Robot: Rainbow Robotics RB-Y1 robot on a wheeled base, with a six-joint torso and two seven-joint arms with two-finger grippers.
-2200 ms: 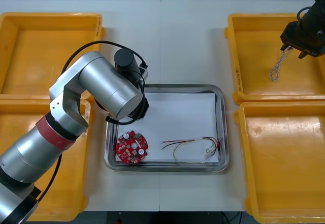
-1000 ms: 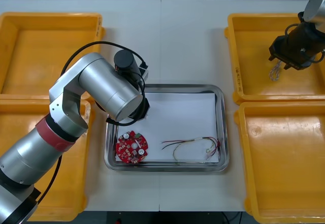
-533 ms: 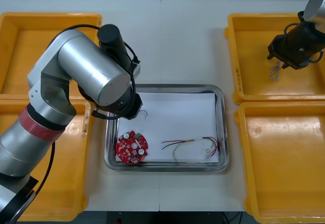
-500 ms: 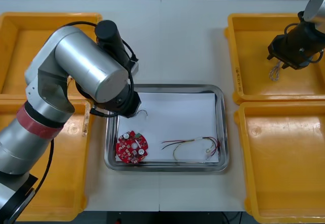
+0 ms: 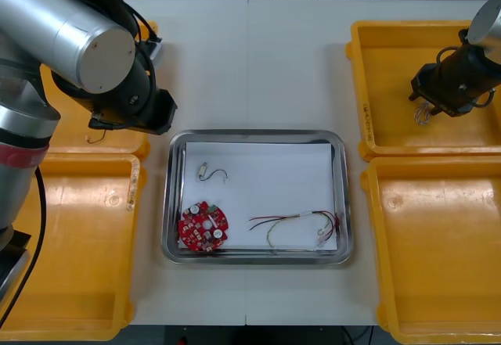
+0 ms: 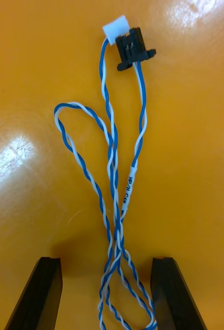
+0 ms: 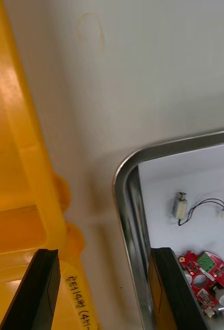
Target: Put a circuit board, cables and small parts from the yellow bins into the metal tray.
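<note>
Blue and white cable [image 6: 114, 170]: thin twisted pair, folded back on itself into long loops. One end has a black plug [image 6: 135, 47], the other a white one, and one strand carries a small printed sleeve. It lies flat on the floor of the far right bin [image 5: 391, 71] (the floor looks orange from the wrist).

Surroundings, left to right:
- Left claw [image 7: 104, 252]: released, nothing between its fingers. It is above the table strip between the left bins and the tray's far left corner.
- Far left bin [image 5: 109, 145]: mostly covered by the left arm. Near left bin [image 5: 70, 235] sits in front of it.
- Metal tray [image 5: 254, 135]: mid-table, white inside. It holds a small metal part [image 5: 205, 171] with black leads far left, a red circuit board [image 5: 203, 226] near left, and a red and yellow cable [image 5: 301, 224] near right.
- Near right bin [image 5: 438, 251].
- Right claw [image 5: 425, 109]: low in the far right bin, released. Its fingers [image 6: 47, 289] straddle the cable's looped end without pinching it.

Nothing lies over the cable.

Long axis: straight out from between the fingers, plugs at the end farthest from them. In the front view the claw covers most of it, so its heading across the table cannot be told.
</note>
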